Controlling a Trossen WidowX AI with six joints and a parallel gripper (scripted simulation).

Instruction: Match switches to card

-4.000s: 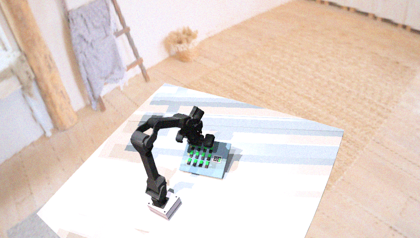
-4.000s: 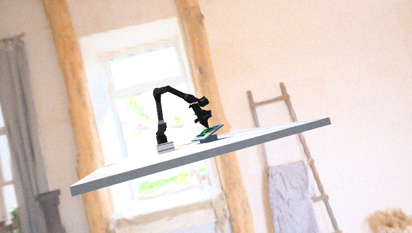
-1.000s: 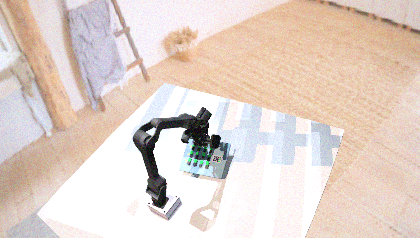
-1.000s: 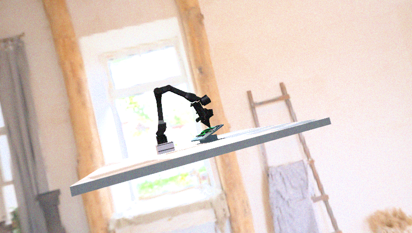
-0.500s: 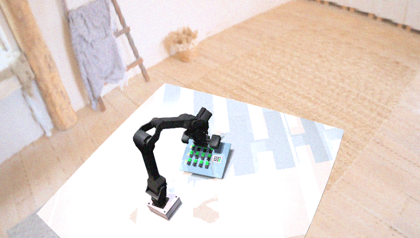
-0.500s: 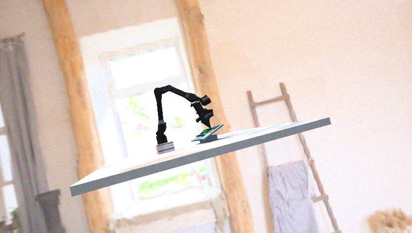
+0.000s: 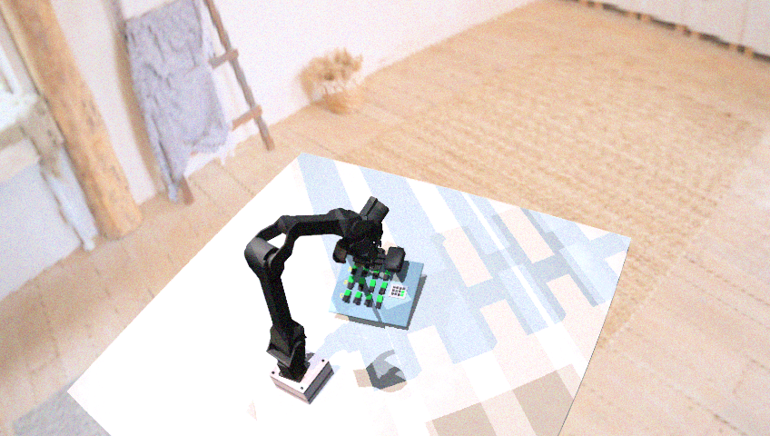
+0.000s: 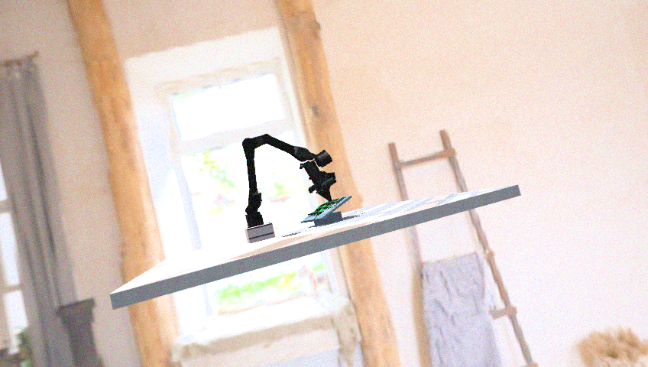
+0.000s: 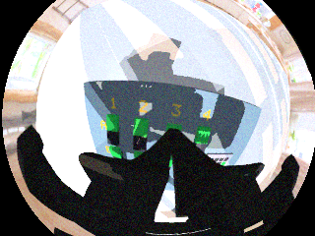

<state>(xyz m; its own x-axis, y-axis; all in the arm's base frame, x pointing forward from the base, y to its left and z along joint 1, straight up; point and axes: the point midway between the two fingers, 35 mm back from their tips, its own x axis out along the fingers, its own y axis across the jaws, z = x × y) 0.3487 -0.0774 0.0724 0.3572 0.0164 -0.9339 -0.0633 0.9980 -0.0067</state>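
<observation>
The white table (image 7: 205, 302) (image 8: 318, 248) (image 9: 64, 123) carries the blue panel (image 7: 399, 315) (image 8: 344, 202) (image 9: 248, 120).

1. On my feed the panel (image 7: 399, 315) (image 8: 343, 202) (image 9: 246, 129) is light blue, its numerals yellow.
2. Its switches (image 7: 369, 292) (image 9: 112, 129) are two-toned — green and near-black.
3. At the panel's three o'clock in the top view, the card (image 7: 398, 292) (image 9: 220, 158) is white — a grid of dark squares, some green.
4. The tabletop (image 7: 178, 323) (image 8: 190, 259) (image 9: 61, 113) shows white, pale-blue and beige patches.
</observation>
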